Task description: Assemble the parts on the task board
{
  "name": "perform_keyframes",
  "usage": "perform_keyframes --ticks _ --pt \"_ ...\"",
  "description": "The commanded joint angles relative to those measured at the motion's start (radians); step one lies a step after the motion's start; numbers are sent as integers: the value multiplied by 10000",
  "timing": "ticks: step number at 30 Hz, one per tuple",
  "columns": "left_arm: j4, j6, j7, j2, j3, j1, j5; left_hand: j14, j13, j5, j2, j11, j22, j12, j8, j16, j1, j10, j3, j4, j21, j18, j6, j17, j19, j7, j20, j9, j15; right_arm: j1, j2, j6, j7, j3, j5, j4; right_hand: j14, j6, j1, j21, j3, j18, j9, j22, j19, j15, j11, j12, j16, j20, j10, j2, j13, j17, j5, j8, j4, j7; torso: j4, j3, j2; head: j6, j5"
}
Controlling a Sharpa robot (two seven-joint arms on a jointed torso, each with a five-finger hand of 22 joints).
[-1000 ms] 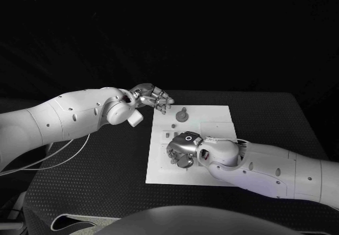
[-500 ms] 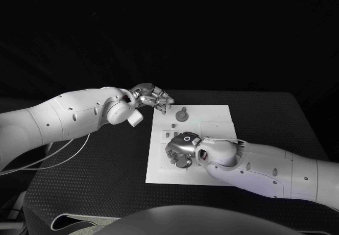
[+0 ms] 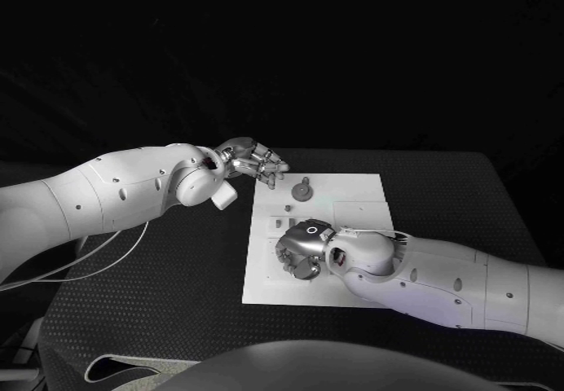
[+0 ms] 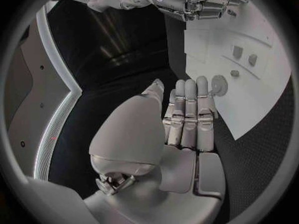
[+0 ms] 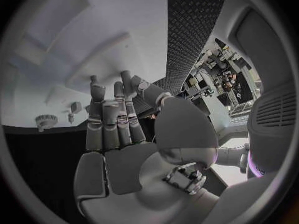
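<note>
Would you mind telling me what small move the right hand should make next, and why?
Probably open the right hand's fingers a little further, as they are already parting. It hovers over the task board holding nothing I can see, while the left hand waits at the board's far corner near the round part.

The task board (image 3: 353, 199) lies flat before me, a white rectangular plate. Near its far edge a round grey part (image 3: 303, 192) sits on it, with a thin stem reaching toward that edge. Nearer to me from that round part, several small grey parts (image 3: 284, 221) stand in a cluster on the board, too small to tell apart.
</note>
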Motion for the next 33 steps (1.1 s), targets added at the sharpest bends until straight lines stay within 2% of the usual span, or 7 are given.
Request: perform_keyframes --ticks 1,6,12,21,27,29,33 --pt "12 191 34 -2 8 9 79 -40 -14 -3 -26 5 -9 28 19 -37 -107 -64 73 9 17 103 -60 -11 -27 -19 76 13 45 -27 -42 -123 12 -12 168 18 0 -361 -225 -17 -47 68 -138 190 -28 129 76 -103 -24 5 -187 -403 17 24 55 -185 52 177 -3 1 -6 -4 -2" --pt "6 234 0 -1 8 9 79 -42 -15 -4 -36 7 -10 27 19 -37 -122 -68 72 13 17 101 -64 -11 -29 -18 79 14 46 -27 -52 -303 27 -12 343 3 -101 -715 -286 -37 14 68 -191 200 -60 261 215 -286 -19 18 -503 -649 31 47 55 -335 184 341 -3 8 -1 7 -30" --pt "2 356 -68 3 8 9 79 -46 -20 -4 -46 14 -11 19 14 -36 -134 -85 76 14 18 101 -78 -11 -31 -13 80 13 47 -25 -154 -462 31 -12 385 81 -119 -920 -257 -24 44 68 -213 210 -60 342 297 -398 16 17 -717 -705 36 67 52 -406 234 406 -5 15 -4 4 -42" --pt "-17 307 -21 -3 8 9 79 -48 -23 -4 -51 18 -12 16 12 -36 -141 -96 81 13 19 102 -87 -11 -32 -11 80 13 48 96 -648 -1594 326 13 928 597 -37 -920 -209 50 51 68 -184 223 34 336 289 -378 101 -15 -708 -749 101 96 48 -357 271 394 -19 13 -8 68 -93" --pt "-69 -150 405 -6 8 8 79 -41 -21 -3 -58 12 -11 27 20 -28 -121 -83 99 -3 24 109 -81 -9 -27 -14 75 18 43 507 -1179 -2057 720 319 1707 940 -23 -912 -193 97 41 68 -149 218 68 239 185 -166 134 -45 -461 -730 343 109 45 -291 332 382 -31 19 -19 126 -92" --pt "-73 -225 497 -21 8 8 79 -30 -14 -3 -57 -3 -10 43 35 -18 -47 -55 134 -31 29 119 -65 -5 -19 -25 68 26 34 732 -1451 -2302 970 420 2313 925 -10 -845 -381 113 -21 68 -117 211 89 150 98 36 133 -31 -235 -681 554 107 38 -226 532 378 -23 15 -16 178 -113" --pt "-112 -181 437 -22 8 8 79 -27 -12 -3 -62 -8 -10 48 43 -13 -6 -44 148 -37 29 118 -59 -4 -18 -29 69 31 32 1103 -2004 -1737 993 704 3584 841 204 -583 -763 143 -172 68 99 172 296 -203 -253 888 113 -168 268 -683 1667 103 37 49 1022 181 -35 25 -21 230 -166"
